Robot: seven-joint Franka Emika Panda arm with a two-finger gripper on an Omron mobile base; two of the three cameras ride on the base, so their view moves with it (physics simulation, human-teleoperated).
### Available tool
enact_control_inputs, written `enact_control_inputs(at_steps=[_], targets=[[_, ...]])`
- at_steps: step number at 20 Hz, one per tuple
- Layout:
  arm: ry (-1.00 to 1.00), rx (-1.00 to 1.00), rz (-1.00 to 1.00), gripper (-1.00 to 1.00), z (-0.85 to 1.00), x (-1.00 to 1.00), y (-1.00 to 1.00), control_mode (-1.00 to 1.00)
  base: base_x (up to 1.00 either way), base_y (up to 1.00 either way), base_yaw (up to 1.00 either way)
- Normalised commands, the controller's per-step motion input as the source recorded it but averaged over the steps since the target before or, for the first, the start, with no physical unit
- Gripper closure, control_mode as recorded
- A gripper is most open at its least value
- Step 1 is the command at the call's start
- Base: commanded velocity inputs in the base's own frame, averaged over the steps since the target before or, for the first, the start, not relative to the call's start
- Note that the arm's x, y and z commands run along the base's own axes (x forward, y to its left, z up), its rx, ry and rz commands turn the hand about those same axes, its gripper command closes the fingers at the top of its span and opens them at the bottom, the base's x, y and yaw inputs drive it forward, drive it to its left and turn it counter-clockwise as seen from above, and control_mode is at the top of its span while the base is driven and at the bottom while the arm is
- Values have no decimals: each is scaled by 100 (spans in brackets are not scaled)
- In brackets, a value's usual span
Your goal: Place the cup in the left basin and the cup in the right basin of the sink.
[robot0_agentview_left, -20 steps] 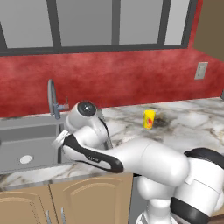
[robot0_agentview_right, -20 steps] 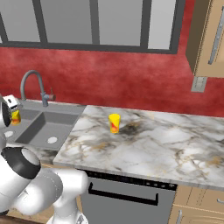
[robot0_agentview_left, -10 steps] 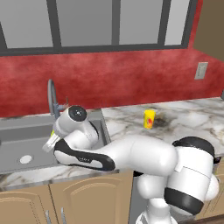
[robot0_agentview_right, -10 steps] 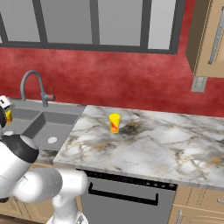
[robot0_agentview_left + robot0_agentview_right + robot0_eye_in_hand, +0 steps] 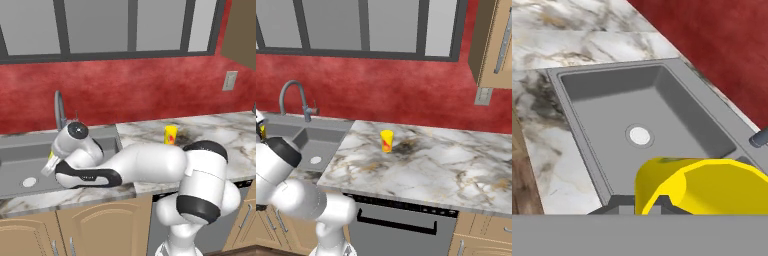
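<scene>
Yellow cup (image 5: 704, 185) sits right at the gripper (image 5: 50, 165), w/ the left basin (image 5: 642, 117) and its pale drain (image 5: 639, 135) below it. The cup blocks the fingers, so can't tell if the claw is clamped on it or apart.

Second yellow cup (image 5: 170, 135) stands upright on the marble counter (image 5: 431, 160), well right of the sink (image 5: 30, 160), tap (image 5: 296, 97) at the sink's back edge.

Handling, by looks: light, stiff, smooth-walled, prob. slippery. Best hold is across the wall near mid-height, since a rim pinch could tip it.

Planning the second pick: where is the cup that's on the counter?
The yellow cup stands upright on the marble counter, right of the sink, near the red wall.
</scene>
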Motion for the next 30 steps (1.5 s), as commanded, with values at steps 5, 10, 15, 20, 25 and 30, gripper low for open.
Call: enact_control_inputs(at_steps=[5,10,15,20,25,30], targets=[[0,-22,0,100,-17,5,33,-100,0,0,0],[0,-18,0,100,-15,13,23,-100,0,0,0],[0,-1,1,100,-12,14,19,-100,0,0,0],[0,0,5,100,-15,9,15,-100,0,0,0],[0,0,4,100,-21,10,11,-100,0,0,0],[0,0,2,100,-26,12,8,-100,0,0,0]])
